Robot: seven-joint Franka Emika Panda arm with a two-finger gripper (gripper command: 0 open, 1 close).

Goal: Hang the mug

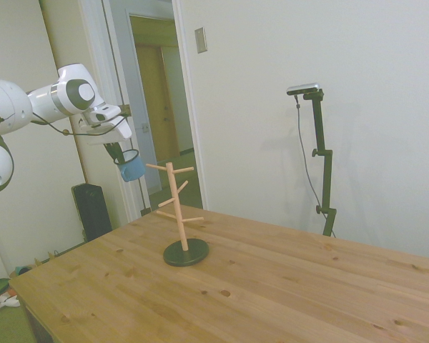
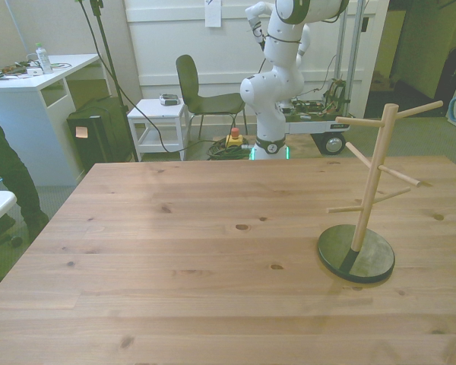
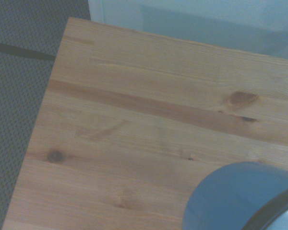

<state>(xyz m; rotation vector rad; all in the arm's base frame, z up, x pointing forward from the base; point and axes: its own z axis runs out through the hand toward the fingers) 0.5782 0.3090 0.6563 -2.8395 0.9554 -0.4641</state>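
Above the table (image 1: 272, 286), the hand (image 1: 121, 152) holds one mug (image 1: 131, 167).

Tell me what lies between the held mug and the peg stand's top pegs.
Nothing: in the side view the mug, hanging from the gripper, is apart from the wooden peg stand, with only open air between them.

No readable text, labels, brands or numbers in any view. White sheet (image 2: 213, 13) on wall in front view: print too small to read. Small orange tag (image 2: 80, 131) on dark case (image 2: 99, 137): blank or illegible. Bottle (image 2: 42, 57) on white desk (image 2: 30, 80): label unreadable. Mug (image 1: 131, 167), peg stand (image 1: 179, 214), table (image 2: 175, 251): no markings visible.
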